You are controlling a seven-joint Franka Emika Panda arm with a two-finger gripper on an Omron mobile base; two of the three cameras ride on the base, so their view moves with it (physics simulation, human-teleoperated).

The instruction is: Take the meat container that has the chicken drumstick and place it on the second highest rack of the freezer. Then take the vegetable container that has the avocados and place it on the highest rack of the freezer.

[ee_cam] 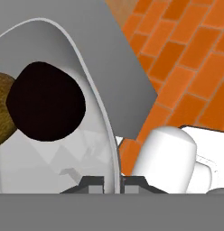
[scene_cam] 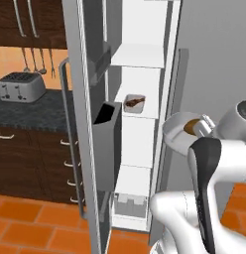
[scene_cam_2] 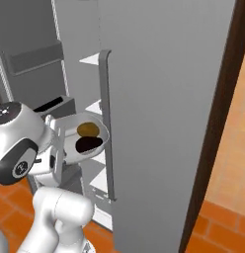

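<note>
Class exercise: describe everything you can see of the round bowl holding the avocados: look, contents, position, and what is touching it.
The bowl is round, shallow and light grey, smooth like plastic. Inside lie a near-black avocado and a yellowish-brown one. It is held in the air beside the open freezer, resting on no shelf. The pincer is shut on its rim, one fingertip either side of the thin wall.

Meat container (scene_cam: 134, 103) occupies one freezer (scene_cam: 140, 124) shelf; others free.

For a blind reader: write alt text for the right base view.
The white arm's pincer holds a round grey vegetable container with two avocados, one black, one yellowish-brown, beside the open freezer, whose white shelves show behind it.
</note>
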